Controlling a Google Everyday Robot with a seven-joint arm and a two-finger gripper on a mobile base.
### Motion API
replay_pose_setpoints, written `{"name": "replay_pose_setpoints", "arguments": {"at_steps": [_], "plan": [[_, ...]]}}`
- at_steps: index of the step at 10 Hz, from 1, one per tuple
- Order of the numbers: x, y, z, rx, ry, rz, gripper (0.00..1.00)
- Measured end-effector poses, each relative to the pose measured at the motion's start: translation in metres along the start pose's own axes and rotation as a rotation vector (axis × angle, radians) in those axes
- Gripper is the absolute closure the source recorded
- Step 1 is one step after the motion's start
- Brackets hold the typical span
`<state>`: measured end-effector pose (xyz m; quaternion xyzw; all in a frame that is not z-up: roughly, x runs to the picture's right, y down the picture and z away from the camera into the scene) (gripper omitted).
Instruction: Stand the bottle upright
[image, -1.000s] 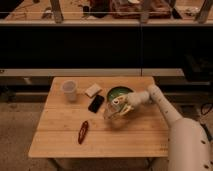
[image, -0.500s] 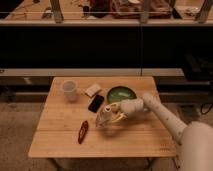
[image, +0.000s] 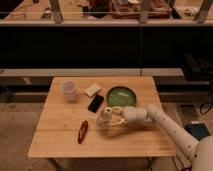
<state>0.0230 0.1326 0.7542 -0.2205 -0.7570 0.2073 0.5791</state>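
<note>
The small cream-white bottle (image: 103, 119) is held above the wooden table (image: 55, 142), just front-left of the green plate (image: 121, 95). My gripper (image: 109, 119) reaches in from the right on its white arm. Its pale fingers are closed around the bottle's right side, low over the table top.
A translucent white cup (image: 69, 91) stands at the back left. A pale block (image: 92, 90) and a black flat object (image: 95, 103) lie behind the bottle. A slim dark red object (image: 82, 131) lies to the bottle's front left. A dark railing runs behind the table.
My gripper has carried the bottle left and down from beside the green plate to the table's middle. The bottle is still held above the table.
</note>
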Motion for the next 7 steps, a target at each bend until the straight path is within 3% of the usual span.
{"name": "replay_pose_setpoints", "arguments": {"at_steps": [4, 7], "plan": [[-0.0063, -0.0075, -0.0096, -0.03, 0.057, 0.029, 0.95], [0.0016, -0.0011, -0.0076, -0.041, 0.074, 0.05, 0.95]]}}
